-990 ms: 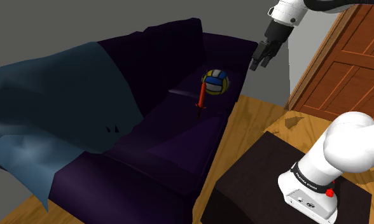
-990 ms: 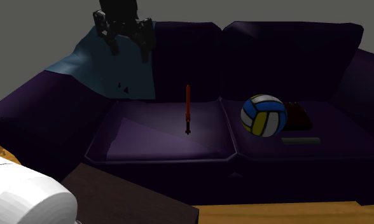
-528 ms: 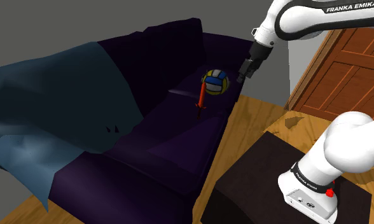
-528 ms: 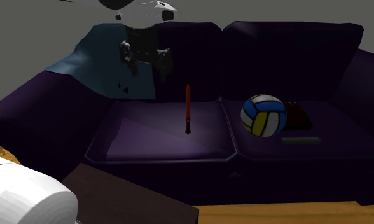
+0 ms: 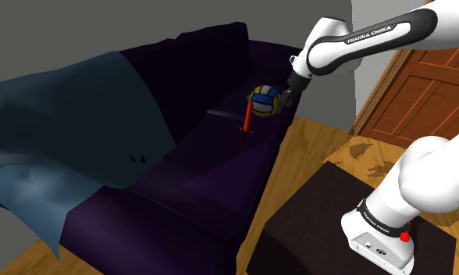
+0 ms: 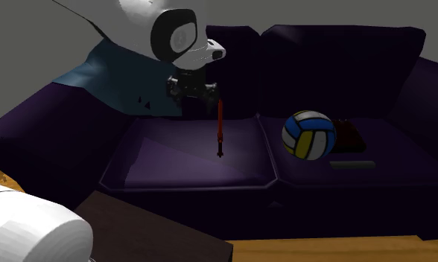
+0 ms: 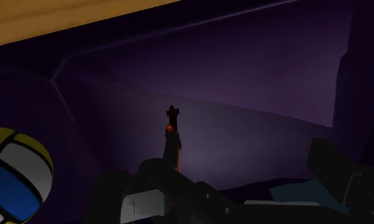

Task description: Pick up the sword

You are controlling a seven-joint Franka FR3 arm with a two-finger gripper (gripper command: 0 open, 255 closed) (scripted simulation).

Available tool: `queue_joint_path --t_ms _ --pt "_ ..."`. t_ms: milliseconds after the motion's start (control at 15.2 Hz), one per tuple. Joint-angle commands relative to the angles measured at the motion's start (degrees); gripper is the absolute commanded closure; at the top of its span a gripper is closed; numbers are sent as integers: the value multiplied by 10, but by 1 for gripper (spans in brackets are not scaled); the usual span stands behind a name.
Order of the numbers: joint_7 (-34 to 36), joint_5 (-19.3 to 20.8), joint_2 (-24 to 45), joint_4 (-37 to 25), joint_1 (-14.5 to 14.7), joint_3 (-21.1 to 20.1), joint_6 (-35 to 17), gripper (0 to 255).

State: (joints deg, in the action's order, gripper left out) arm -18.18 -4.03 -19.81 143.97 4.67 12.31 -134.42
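1. Grey wall (image 5: 64,31) backs a dark purple sofa (image 5: 220,168); at the shoulder view's left a blue blanket (image 5: 56,133) hangs over its backrest and arm.
2. Further right, the sword (image 5: 247,119) stands upright on a seat cushion, orange-red blade pointing up, dark hilt down at the cushion; nothing holds it.
3. Just beside its blade end sits a blue, yellow and white ball (image 5: 265,101); the second exterior view shows it on the neighbouring cushion, apart from the sword.
4. Next is the black gripper (image 5: 285,100), poised over the seat close to the blade's far end; its fingers stand wide apart, and in the wrist view the sword stands in line with the left one, partly hidden behind it, unclasped.
5. At the right stands a brown wooden door (image 5: 427,82) above wood floor (image 5: 322,141), and the dark stand (image 5: 314,226) at lower right carries the arm's white base.
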Motion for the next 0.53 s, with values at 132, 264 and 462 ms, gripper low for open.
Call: queue_joint_path --t_ms 132,264,462 --pt "-68 -38 86 -17 18 25 -76 0" --pt "-108 -69 134 -32 28 35 -109 0" --pt "-177 -129 207 -63 37 42 -149 0"
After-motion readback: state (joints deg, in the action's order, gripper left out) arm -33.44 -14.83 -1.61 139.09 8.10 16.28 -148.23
